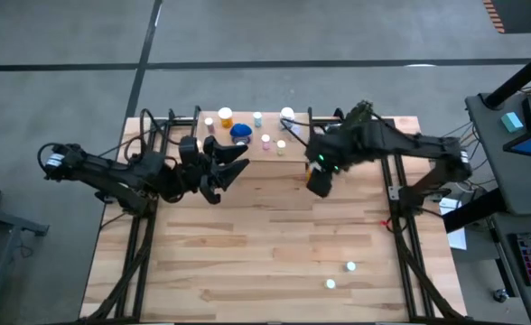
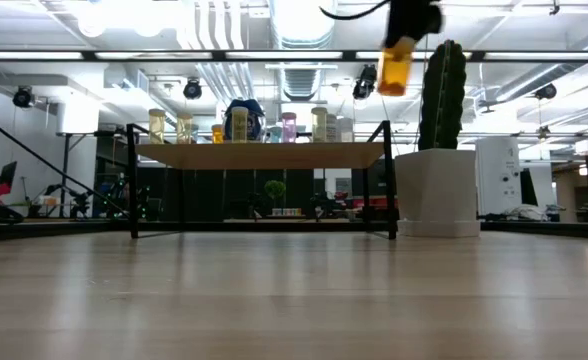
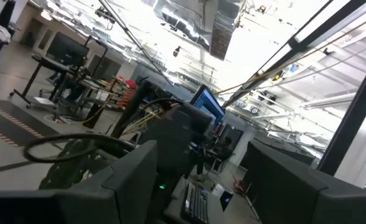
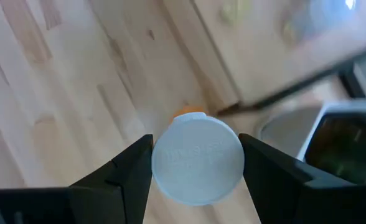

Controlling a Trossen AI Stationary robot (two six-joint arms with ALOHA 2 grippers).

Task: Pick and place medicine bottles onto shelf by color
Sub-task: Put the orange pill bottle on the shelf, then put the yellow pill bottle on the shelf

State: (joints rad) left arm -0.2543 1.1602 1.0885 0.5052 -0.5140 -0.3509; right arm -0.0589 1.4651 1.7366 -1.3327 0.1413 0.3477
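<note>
Holding an orange bottle [image 4: 197, 158] by its white cap end, the right claw [image 1: 320, 181] is clamped on it, one finger on each side of the cap.

- Item carried: orange bottle [image 2: 395, 70], hanging upright below the claw with its long axis vertical, well above the level of the shelf [image 2: 264, 153] and toward that shelf's right end in the low view, just beside the cactus [image 2: 441, 95] in its white pot.
- Key relation: in the high view the right claw sits just in front of the shelf [image 1: 274, 152], off its right half, so the shelf lies ahead of the claw, toward the desk's far edge. The right wrist view shows the shelf's front edge [image 4: 276, 56] close beyond the bottle and bare desk [image 4: 58, 93] under it. Judgement: the coming move is a short advance over the shelf, then a lowering, keeping the bottle upright.
- Shelf stock: a row of bottles [image 2: 239, 123] already stands on it, amber ones toward the left end, a blue one [image 1: 240, 132] near the middle, paler ones to its right.
- Still loose: two white-capped bottles [image 1: 349, 266] on the desk, well apart from the shelf, nearer the right arm's side.
- Left claw [image 1: 228, 171]: fingers apart, empty, hovering just in front of the shelf's left half.
- Nearer arm for this placement: the right.
</note>
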